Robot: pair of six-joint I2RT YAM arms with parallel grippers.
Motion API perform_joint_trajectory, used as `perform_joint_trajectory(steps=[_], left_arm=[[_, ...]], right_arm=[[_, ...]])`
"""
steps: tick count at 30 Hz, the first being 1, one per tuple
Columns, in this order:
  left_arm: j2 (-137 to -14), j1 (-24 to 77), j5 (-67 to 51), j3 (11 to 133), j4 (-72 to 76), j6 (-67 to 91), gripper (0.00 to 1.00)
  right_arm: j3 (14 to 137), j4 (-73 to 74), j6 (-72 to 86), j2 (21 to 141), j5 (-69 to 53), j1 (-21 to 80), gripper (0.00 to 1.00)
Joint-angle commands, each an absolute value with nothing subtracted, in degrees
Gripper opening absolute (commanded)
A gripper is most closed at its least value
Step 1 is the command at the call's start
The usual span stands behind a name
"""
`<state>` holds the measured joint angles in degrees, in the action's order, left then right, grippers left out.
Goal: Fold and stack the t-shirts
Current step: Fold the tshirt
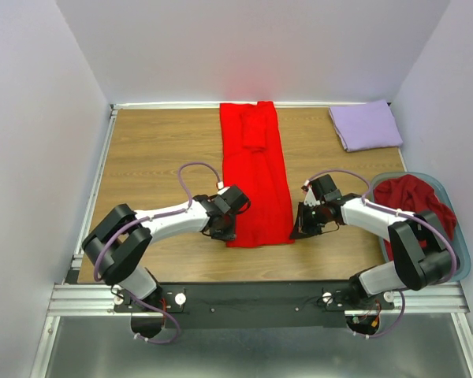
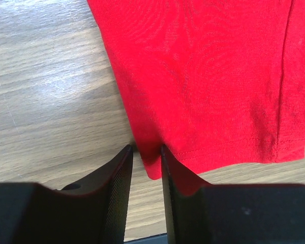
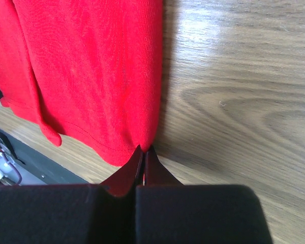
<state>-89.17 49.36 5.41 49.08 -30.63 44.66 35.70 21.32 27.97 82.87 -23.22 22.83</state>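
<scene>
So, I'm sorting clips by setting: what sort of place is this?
Likely a robot lab cell, not a home: bare white walls box in a wood table, with the left arm and right arm bolted to a metal rail.

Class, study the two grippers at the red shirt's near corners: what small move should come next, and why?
Probably the left gripper should close fully: its jaws straddle the near-left corner of the red t-shirt with a gap, while the right gripper is shut on the near-right corner.
</scene>
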Motion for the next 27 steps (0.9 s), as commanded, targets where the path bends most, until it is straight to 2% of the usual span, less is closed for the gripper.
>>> perform_joint_trajectory(steps=[1, 10, 12, 13, 17, 23, 27], left_arm=[[-92.20, 50.10, 6.50, 47.11, -33.66, 45.79, 0.36], [-96.23, 52.73, 7.64, 49.48, -34.98, 44.74, 0.35], [-96.42, 52.91, 8.00, 49.57, -35.42, 44.91, 0.23], [-96.15, 53.00, 8.43, 49.48, -36.12, 45.00, 0.13], [-93.52, 53.17, 8.44, 48.08, -37.44, 44.91, 0.00], [-84.92, 57.29, 4.14, 43.07, -40.34, 47.98, 0.00], [-79.03, 66.52, -2.00, 40.43, -41.39, 54.65, 0.00]], right_arm=[[33.40, 23.29, 26.19, 83.93, -20.21, 23.55, 0.00], [33.49, 23.38, 26.46, 83.23, -20.48, 23.55, 0.00], [33.40, 23.38, 26.54, 82.18, -20.65, 23.55, 0.00], [33.31, 23.38, 26.63, 81.39, -20.74, 23.55, 0.00], [32.78, 24.17, 28.30, 80.51, -22.41, 23.82, 0.00], [31.64, 30.66, 34.18, 76.56, -19.96, 31.36, 0.01], [30.59, 37.43, 40.94, 71.56, -17.93, 41.38, 0.00]])
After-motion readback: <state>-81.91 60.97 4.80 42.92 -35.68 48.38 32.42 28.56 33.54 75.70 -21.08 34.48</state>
